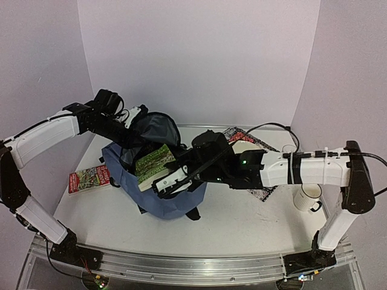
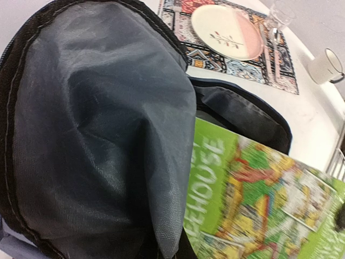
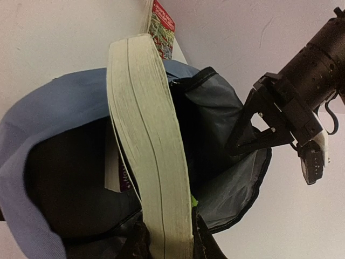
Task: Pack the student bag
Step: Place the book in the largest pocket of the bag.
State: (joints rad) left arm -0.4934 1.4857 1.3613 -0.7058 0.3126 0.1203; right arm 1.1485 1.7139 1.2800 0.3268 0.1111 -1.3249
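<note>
1. White bench [image 1: 242, 229] under lilac walls, and the student bag [image 1: 175, 202] lies left of centre, its mouth facing the far edge and gaping wide.
2. My left gripper [image 3: 240, 141] is pinched on the rim of the bag's flap [image 2: 97, 124] and holds it up and back toward the far left corner, so the opening stands clear.
3. My right gripper [image 3: 167, 245] is clamped across the thick green book [image 1: 155, 161], one finger on each cover. The book's leading edge is in the mouth of the bag, but most of it is above the rim.
4. Progress, as I judge it: roughly midway. Something pale with a purple patch [image 3: 113, 172] already sits inside, probably a book that is packed. The green one is only going in.
5. Left to do: the red book [image 1: 89, 179] lies flat near the left edge, untouched, and the zip is wide open.
6. The mug [image 1: 307, 197] near the right edge and the placemat [image 2: 237, 67] with plate [image 2: 226, 31] and glass [image 2: 280, 13] toward the far right corner look like table setting, not cargo.
7. Hard to read: the bag's interior is dark, so I cannot tell how deep it goes or what else is in there. From above, my right arm covers much of the placemat, and the green cover is blurred in the left wrist view.
</note>
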